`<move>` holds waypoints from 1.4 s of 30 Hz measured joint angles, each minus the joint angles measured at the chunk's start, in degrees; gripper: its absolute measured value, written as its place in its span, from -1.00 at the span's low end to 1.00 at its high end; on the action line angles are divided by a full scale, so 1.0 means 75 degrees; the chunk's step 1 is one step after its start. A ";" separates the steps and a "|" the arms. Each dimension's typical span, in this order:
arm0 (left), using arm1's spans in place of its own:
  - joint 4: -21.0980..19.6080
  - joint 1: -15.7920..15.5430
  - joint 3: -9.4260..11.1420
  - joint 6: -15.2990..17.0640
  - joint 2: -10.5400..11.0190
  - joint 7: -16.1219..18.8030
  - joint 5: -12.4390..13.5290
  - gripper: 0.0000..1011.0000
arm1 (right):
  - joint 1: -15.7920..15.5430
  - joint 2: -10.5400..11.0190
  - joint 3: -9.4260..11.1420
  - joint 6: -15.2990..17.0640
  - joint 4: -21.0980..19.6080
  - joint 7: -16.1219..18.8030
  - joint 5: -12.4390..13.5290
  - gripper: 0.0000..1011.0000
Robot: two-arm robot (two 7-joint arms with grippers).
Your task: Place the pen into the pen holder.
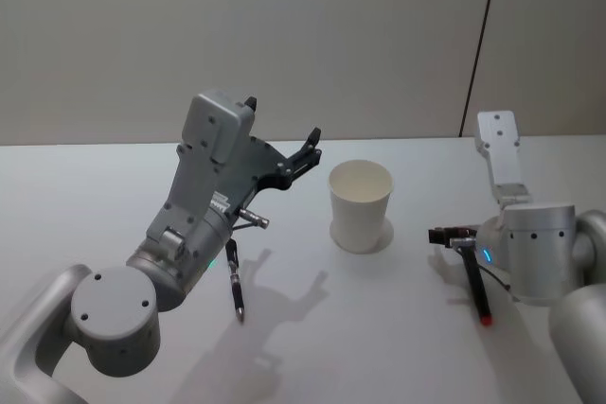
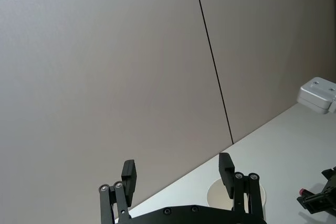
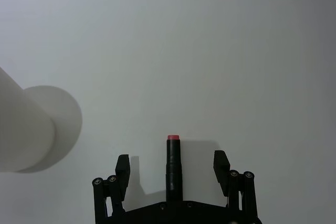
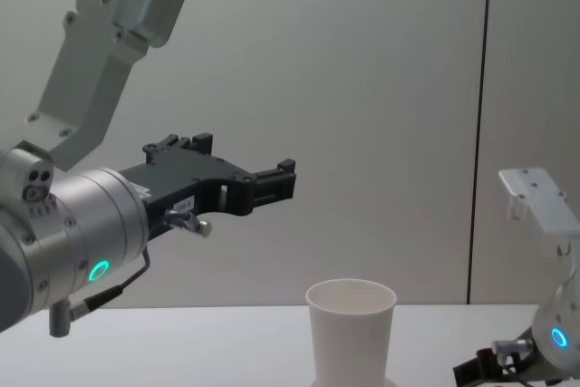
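Two dark pens lie on the white table. One pen [image 1: 234,281] rests below my raised left arm. The other pen [image 1: 475,283], with a red end, lies on the table by my right gripper [image 1: 453,236]. In the right wrist view this pen [image 3: 173,156] sits between the open fingers [image 3: 220,163] of the right gripper [image 3: 171,165], touching neither. The pen holder [image 1: 360,205], a white paper cup, stands upright mid-table. My left gripper [image 1: 308,151] hangs open and empty in the air left of the pen holder [image 4: 351,333], higher than its rim.
The white tabletop [image 1: 379,347] runs back to a plain grey wall with a dark vertical seam [image 1: 483,44]. A white camera mount [image 1: 499,153] rises on the right arm's wrist. The left arm's body [image 4: 82,233] looms large in the chest view.
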 joint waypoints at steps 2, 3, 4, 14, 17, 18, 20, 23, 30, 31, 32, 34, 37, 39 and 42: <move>0.0000 0.0000 0.0000 0.0000 0.0000 0.0000 0.0000 0.98 | 0.0013 -0.0014 0.0011 -0.0013 0.0035 -0.0008 -0.0003 0.98; 0.0000 0.0000 -0.0001 0.0000 0.0000 0.0000 0.0000 0.98 | 0.0023 -0.0024 0.0016 -0.0023 0.0064 -0.0017 -0.0006 0.98; 0.0000 0.0000 0.0000 0.0000 0.0000 0.0000 0.0000 0.98 | 0.0029 -0.0031 0.0019 -0.0029 0.0078 -0.0025 -0.0008 0.98; 0.0000 0.0000 0.0000 0.0000 0.0000 0.0000 0.0000 0.98 | 0.0103 -0.0102 0.0073 -0.0101 0.0290 -0.0093 -0.0037 0.63; 0.0000 0.0000 0.0000 0.0000 0.0000 0.0000 0.0000 0.98 | 0.0138 -0.0126 0.0089 -0.0125 0.0385 -0.0109 -0.0053 0.45; 0.0000 0.0000 0.0000 0.0000 0.0000 0.0000 0.0000 0.98 | 0.0148 -0.0132 0.0093 -0.0131 0.0411 -0.0112 -0.0057 0.41; 0.0000 0.0000 0.0000 0.0000 0.0000 0.0000 0.0000 0.98 | 0.0178 -0.0147 0.0107 -0.0147 0.0492 -0.0123 -0.0075 0.30; 0.0000 0.0000 0.0000 0.0000 0.0000 0.0000 0.0000 0.98 | 0.0223 -0.0171 0.0120 -0.0173 0.0614 -0.0135 -0.0101 0.10; 0.0000 0.0000 0.0000 0.0000 0.0000 0.0000 0.0000 0.98 | 0.0334 -0.0221 0.0158 -0.0245 0.0925 -0.0154 -0.0163 -0.35; 0.0000 0.0000 0.0000 0.0000 -0.0001 0.0000 0.0000 0.98 | 0.0357 -0.0231 0.0165 -0.0261 0.0990 -0.0156 -0.0174 -0.43; 0.0000 0.0000 0.0000 0.0000 0.0000 0.0000 0.0000 0.98 | 0.0369 -0.0235 0.0168 -0.0269 0.1025 -0.0157 -0.0181 -0.52; 0.0000 0.0000 0.0000 0.0000 0.0000 0.0000 0.0000 0.98 | 0.0397 -0.0246 0.0175 -0.0291 0.1098 -0.0158 -0.0195 -0.62; 0.0000 0.0000 0.0000 0.0000 -0.0001 0.0000 0.0000 0.98 | 0.0461 -0.0268 0.0200 -0.0353 0.1245 -0.0161 -0.0225 -0.69; 0.0000 0.0000 0.0000 0.0000 0.0000 0.0000 0.0000 0.98 | 0.0480 -0.0277 0.0209 -0.0370 0.1291 -0.0162 -0.0235 -0.69; 0.0000 0.0000 0.0000 0.0000 0.0000 0.0000 0.0000 0.98 | 0.0511 -0.0288 0.0227 -0.0400 0.1360 -0.0160 -0.0251 -0.69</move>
